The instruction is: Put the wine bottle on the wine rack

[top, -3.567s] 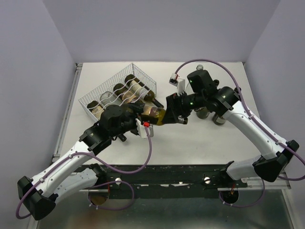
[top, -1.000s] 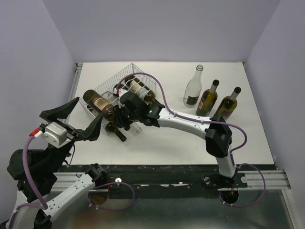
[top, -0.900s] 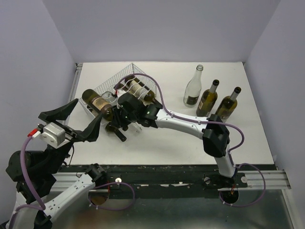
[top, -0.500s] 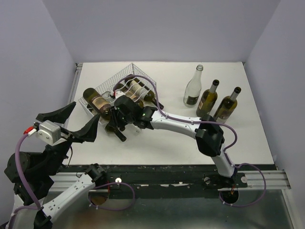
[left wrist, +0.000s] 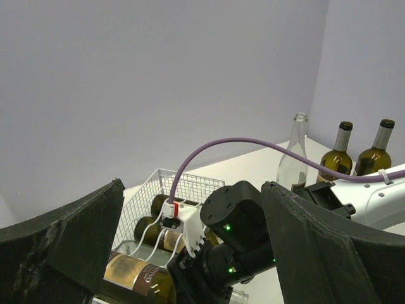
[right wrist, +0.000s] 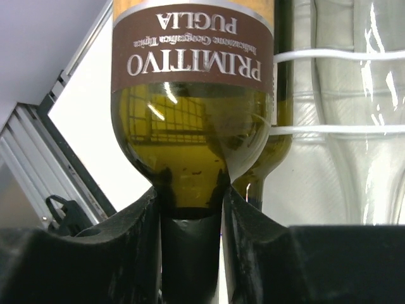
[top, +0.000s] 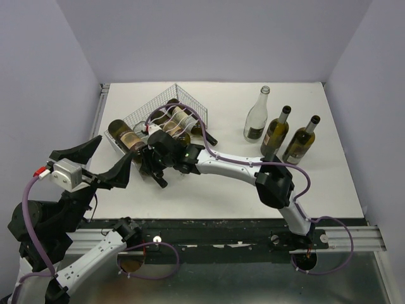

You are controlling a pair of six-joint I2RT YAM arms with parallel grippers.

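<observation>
Wine bottle [right wrist: 193, 126] lies across wine rack [top: 154, 103] rim, neck in right tool [right wrist: 190, 202].

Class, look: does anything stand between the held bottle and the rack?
Nothing visible does. The bottle already lies at the rack's left end, beside the racked bottles, its neck in the right gripper.

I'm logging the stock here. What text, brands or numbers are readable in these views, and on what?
"PRIMITIVO": brown label of the wine bottle, upside down in the right wrist view.
"PUGLIA": same label.
Fine line between them: "Indicazione Geografica Tipica".
Labels on the standing bottles: too small to read.
</observation>
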